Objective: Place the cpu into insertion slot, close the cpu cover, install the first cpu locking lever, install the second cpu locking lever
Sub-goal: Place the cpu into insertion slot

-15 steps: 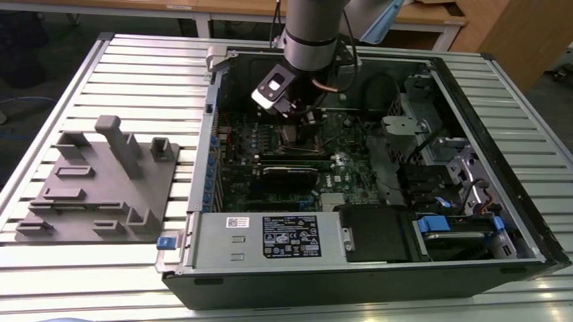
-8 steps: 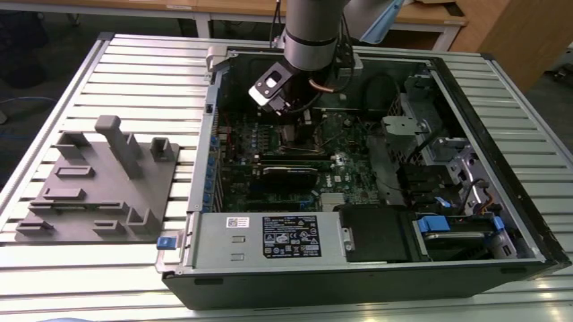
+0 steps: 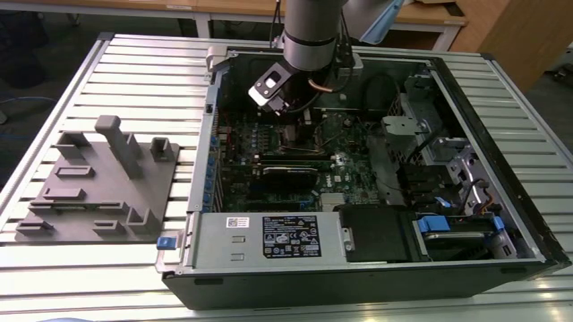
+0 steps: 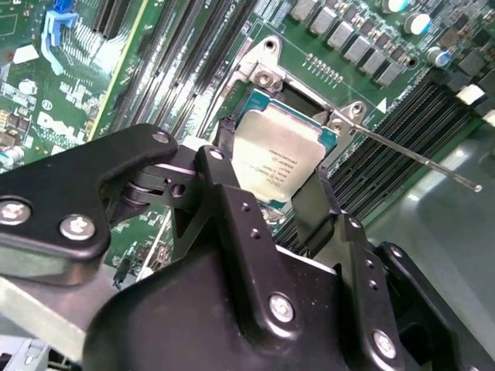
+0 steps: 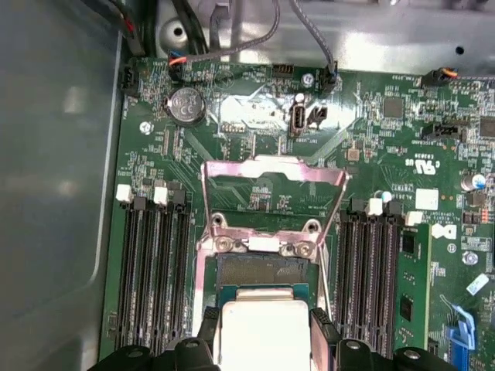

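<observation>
We are gripping the cpu [image 5: 263,334] by two opposite edges in our gripper [image 4: 271,168], holding it just over the insertion slot [image 5: 261,270]; the slot's bare contacts are lying beyond the chip toward the hinge, where the cpu cover [image 5: 271,171] is standing flipped open

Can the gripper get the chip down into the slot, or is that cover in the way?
Probably yes. The cover is flipped open, off the slot, so the slot's contacts are bare. The gripper holds the cpu just over it, and nothing seems to be between them.
</observation>
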Controlling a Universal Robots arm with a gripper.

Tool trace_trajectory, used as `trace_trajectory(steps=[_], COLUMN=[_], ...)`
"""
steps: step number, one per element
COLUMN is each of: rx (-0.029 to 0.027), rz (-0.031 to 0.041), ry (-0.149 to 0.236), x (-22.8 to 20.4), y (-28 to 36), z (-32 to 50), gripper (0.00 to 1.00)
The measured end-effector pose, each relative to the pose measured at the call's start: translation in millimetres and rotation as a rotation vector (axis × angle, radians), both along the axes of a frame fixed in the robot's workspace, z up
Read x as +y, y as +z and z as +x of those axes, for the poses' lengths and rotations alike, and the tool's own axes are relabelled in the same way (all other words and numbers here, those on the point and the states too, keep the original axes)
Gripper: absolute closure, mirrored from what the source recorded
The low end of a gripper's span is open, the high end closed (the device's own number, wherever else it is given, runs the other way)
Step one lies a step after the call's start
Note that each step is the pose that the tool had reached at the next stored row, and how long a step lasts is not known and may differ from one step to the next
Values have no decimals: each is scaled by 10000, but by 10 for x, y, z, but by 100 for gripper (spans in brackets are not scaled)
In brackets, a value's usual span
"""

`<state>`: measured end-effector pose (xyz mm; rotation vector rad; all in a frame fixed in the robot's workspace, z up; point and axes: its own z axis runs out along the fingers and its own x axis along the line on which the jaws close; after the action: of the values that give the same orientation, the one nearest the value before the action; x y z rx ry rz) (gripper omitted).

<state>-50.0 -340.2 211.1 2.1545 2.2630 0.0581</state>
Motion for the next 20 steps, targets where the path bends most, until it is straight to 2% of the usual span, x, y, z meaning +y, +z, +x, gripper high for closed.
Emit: trace_trajectory(steps=[2,7,13,17,20], rx=[-15,-13,-15,-47,-51], rz=[1,-2,-2,0,0], ry=[-57,-869,-899,-899,-899], x=[0,0,0,0,0], y=[-1,-10,-12,-14,-14], z=[0,0,0,0,0], gripper=[46,46,46,46,46])
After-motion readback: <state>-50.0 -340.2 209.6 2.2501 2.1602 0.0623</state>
